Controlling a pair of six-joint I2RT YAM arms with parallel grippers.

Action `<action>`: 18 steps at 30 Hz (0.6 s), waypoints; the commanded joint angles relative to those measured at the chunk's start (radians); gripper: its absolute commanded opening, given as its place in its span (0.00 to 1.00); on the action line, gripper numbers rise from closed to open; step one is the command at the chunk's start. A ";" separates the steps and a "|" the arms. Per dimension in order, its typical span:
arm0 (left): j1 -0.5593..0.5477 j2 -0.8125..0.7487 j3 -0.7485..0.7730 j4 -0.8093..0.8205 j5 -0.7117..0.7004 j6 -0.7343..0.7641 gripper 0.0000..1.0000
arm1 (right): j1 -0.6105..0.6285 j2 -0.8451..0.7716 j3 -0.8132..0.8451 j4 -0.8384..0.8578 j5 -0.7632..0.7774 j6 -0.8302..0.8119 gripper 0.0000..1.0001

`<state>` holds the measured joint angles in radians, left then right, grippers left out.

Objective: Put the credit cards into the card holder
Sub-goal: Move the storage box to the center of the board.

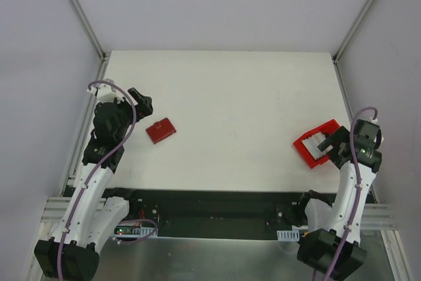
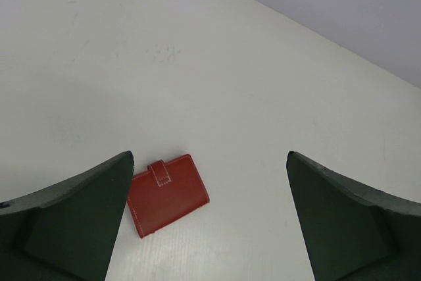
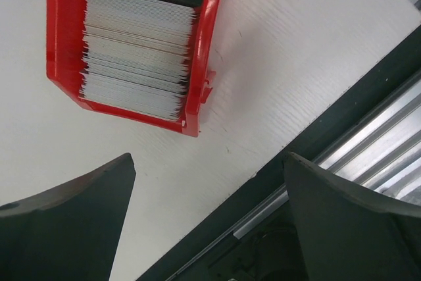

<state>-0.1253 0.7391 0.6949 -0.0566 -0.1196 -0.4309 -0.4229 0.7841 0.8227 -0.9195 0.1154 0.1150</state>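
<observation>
Left gripper (image 2: 209, 157) is spread wide and grasps nothing; the closed red card holder (image 2: 168, 192) lies flat at lower left, beside one finger. Right gripper (image 3: 209, 157) is equally wide and empty. Beyond it, at upper left, the credit cards (image 3: 138, 57) stand stacked inside a red bin (image 3: 62, 31).

White table (image 1: 230, 97) carries 2 things: a closed red wallet (image 1: 161, 129) just beside the left claw (image 1: 145, 105), and a red bin (image 1: 304, 148) just ahead of the right claw (image 1: 329, 144).
</observation>
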 commanded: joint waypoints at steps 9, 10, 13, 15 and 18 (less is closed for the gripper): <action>-0.004 0.124 0.038 0.000 0.308 -0.032 0.99 | -0.171 0.084 -0.079 0.165 -0.105 0.084 0.96; -0.004 0.134 0.043 0.000 0.317 -0.026 0.99 | -0.172 0.090 -0.071 0.183 -0.105 0.089 0.96; -0.004 0.160 0.061 -0.002 0.357 0.007 0.99 | -0.175 0.121 -0.071 0.304 -0.096 0.110 0.96; -0.004 0.178 0.071 0.001 0.371 0.018 0.99 | -0.192 0.179 -0.037 0.327 -0.091 0.130 0.96; -0.004 0.201 0.087 -0.002 0.380 0.021 0.99 | -0.195 0.268 -0.007 0.378 -0.091 0.143 0.99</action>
<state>-0.1249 0.9207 0.7265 -0.0727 0.2062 -0.4477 -0.6022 0.9627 0.7559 -0.6670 0.0265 0.2100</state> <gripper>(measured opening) 0.991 0.973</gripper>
